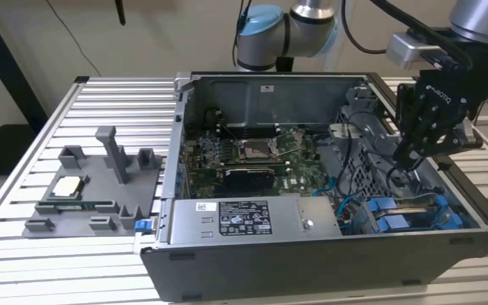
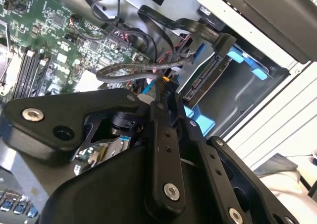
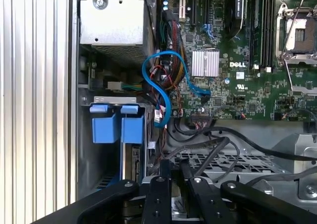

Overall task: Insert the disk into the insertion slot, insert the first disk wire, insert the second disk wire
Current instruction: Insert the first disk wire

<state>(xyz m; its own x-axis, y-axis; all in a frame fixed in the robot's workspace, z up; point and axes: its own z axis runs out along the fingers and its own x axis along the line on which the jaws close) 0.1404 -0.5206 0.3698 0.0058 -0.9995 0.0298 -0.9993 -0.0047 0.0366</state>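
Observation:
The disk [image 1: 411,207] sits in its blue carrier [image 1: 386,214] inside the insertion slot [image 1: 447,190] at the case's front corner, on the exterior view's right. In the second wrist view the disk's connector edge [image 2: 204,84] faces my gripper [image 2: 165,89]. The gripper [image 1: 406,162] hangs inside the case just above and behind the slot. Its fingers [image 3: 163,177] are shut on the end of a black disk wire [image 2: 130,71] that loops back toward the motherboard. The wire's end is a short way from the connector edge, apart from it. The carrier's blue tabs [image 3: 115,125] show beside the gripper [image 3: 173,168].
The open computer case [image 1: 312,267] lies on a slatted aluminium table [image 1: 23,279]. A grey labelled power-supply box [image 1: 244,217] sits beside the slot. A blue cable [image 3: 164,87] curls over the motherboard [image 1: 253,152]. A grey fixture [image 1: 100,190] with small parts stands at the exterior view's left.

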